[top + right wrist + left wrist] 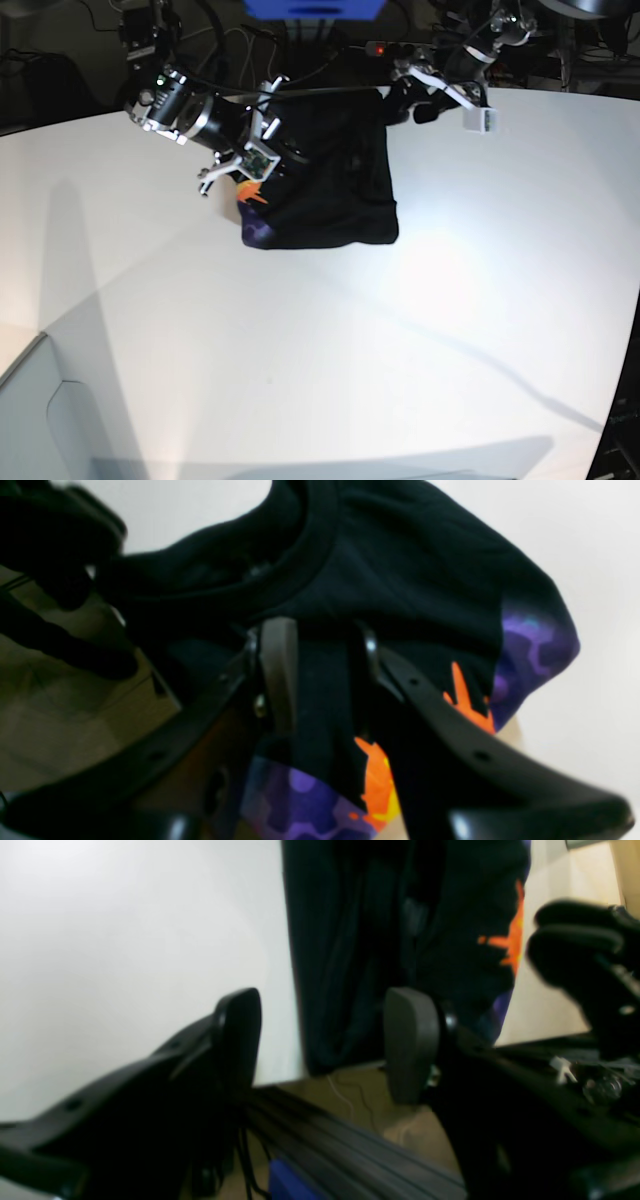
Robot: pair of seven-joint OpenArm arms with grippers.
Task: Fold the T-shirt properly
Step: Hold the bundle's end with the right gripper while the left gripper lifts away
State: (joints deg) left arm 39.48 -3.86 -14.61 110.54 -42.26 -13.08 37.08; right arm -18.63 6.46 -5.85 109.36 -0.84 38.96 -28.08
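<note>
Lying bunched on the worktop [420,330], the T-shirt [325,190] has cloth between the right fingers [315,675], maybe still pinched. Left fingers [320,1040] gape empty beside it. Cloth could snag and unfold.

The T-shirt [400,580] print is mostly folded under and blurred.

Matt black cloth T-shirt [330,190] w/ glossy-looking print, smooth white table [300,350], matt plastic fingers [410,1040].
</note>
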